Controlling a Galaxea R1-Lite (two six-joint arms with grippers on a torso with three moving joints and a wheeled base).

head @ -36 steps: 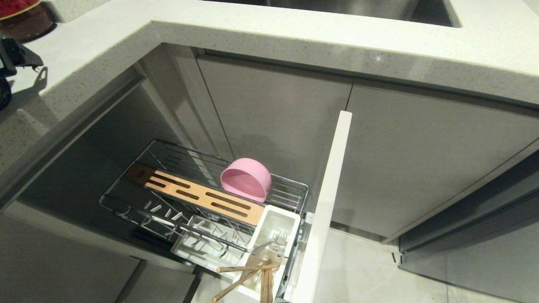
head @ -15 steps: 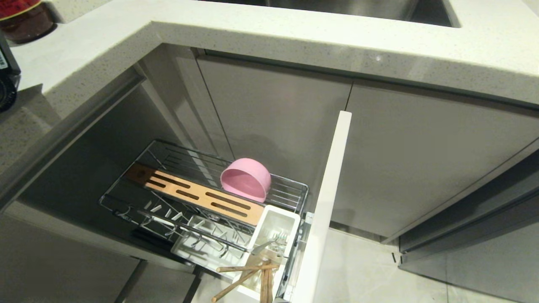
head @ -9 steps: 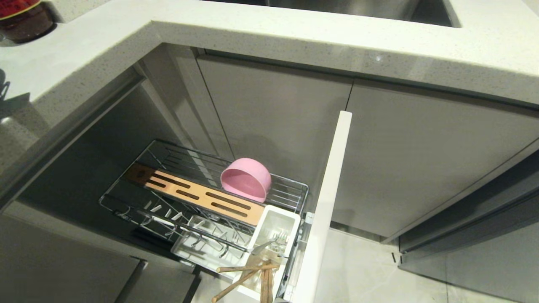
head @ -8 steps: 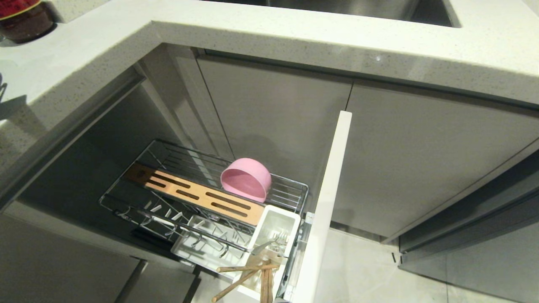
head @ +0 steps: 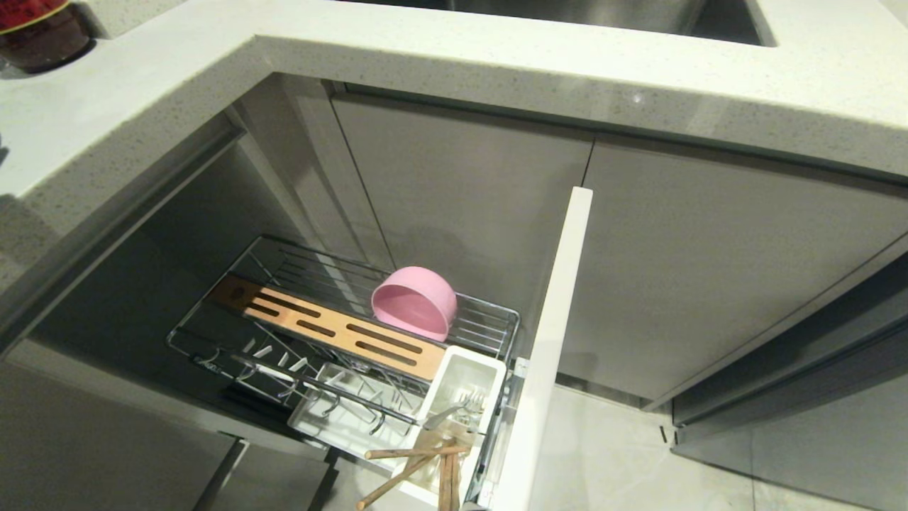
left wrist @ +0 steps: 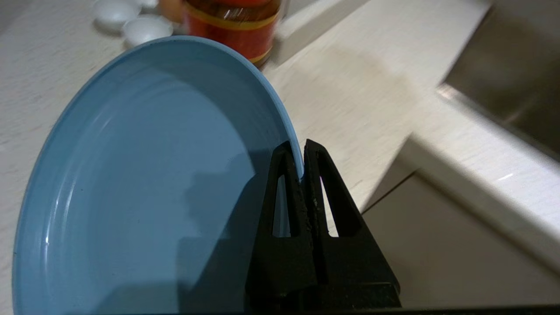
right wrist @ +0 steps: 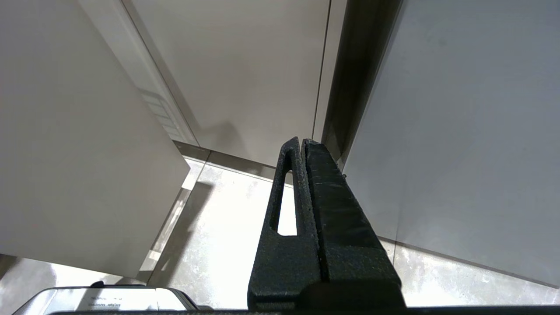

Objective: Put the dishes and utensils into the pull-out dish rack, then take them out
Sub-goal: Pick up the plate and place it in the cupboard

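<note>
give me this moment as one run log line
left gripper: shut on blue plate rim, over counter | right gripper: shut, parked | rack: pink bowl, fork, chopsticks

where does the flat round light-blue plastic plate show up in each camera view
Head view: not in it.
Left wrist view: the flat round light-blue plastic plate fills the left side, its rim pinched by the left gripper.
Right wrist view: not in it.
Shared landmark: the red-lidded jar on the speckled countertop.
</note>
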